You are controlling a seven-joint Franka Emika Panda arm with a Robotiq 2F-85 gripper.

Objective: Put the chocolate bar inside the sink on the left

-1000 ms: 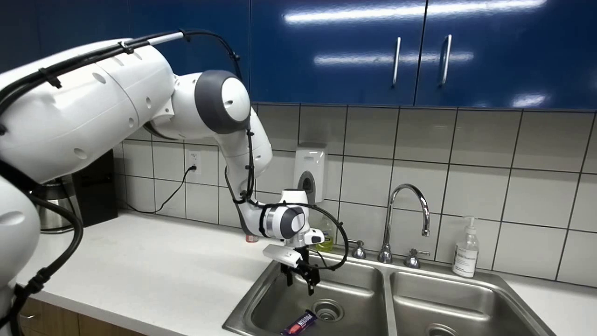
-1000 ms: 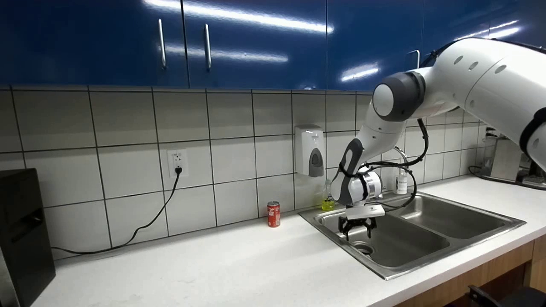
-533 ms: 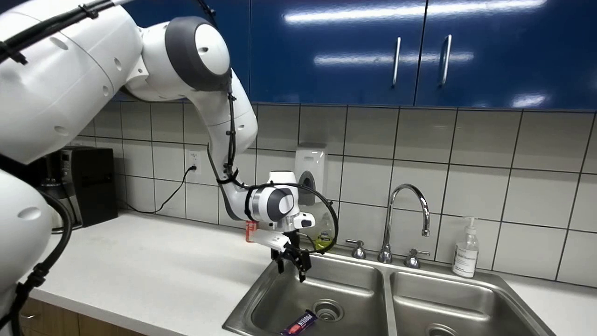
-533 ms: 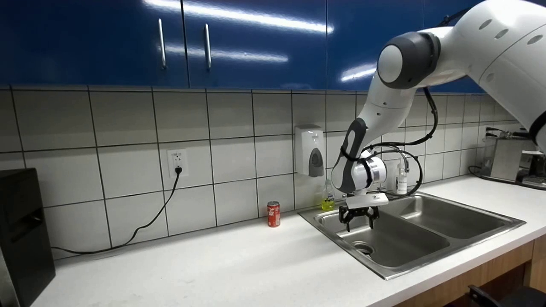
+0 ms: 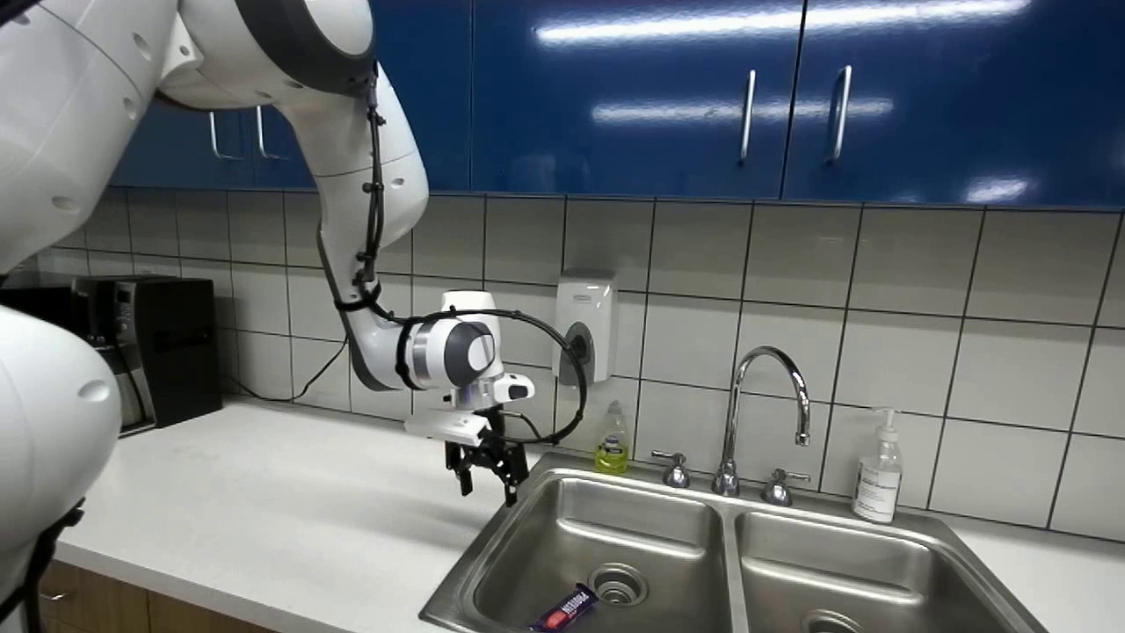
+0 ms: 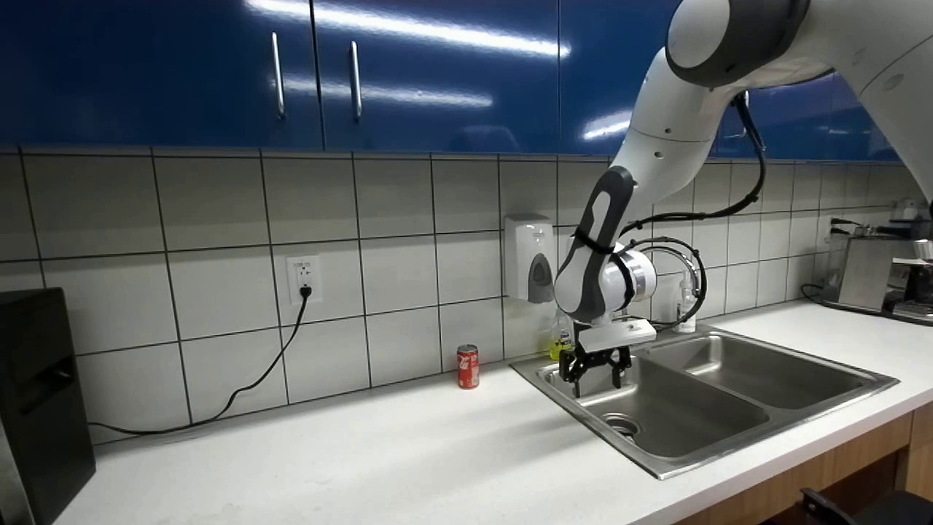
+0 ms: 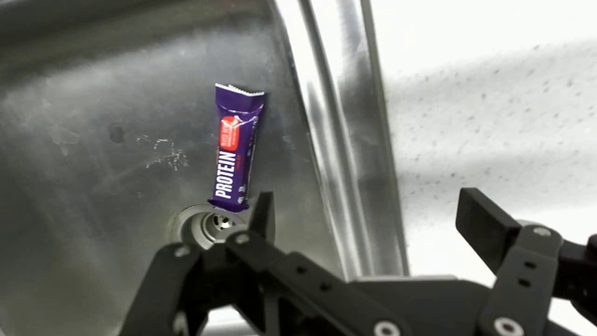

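The chocolate bar has a purple wrapper with a red patch and the word PROTEIN. It lies flat on the floor of the left sink basin, beside the drain. The bar also shows in the wrist view, one end at the drain's rim. In an exterior view the basin shows but its near wall hides the bar. My gripper is open and empty, raised above the sink's left edge. It also shows in an exterior view and in the wrist view, with its fingers wide apart.
A red can stands on the counter near the wall. A yellow soap bottle, the faucet and a pump bottle line the back of the sink. The right basin adjoins. A black appliance stands farther left.
My gripper has risen and moved from over the left basin toward the counter at the sink's outer edge, staying open. The chocolate bar has not moved.
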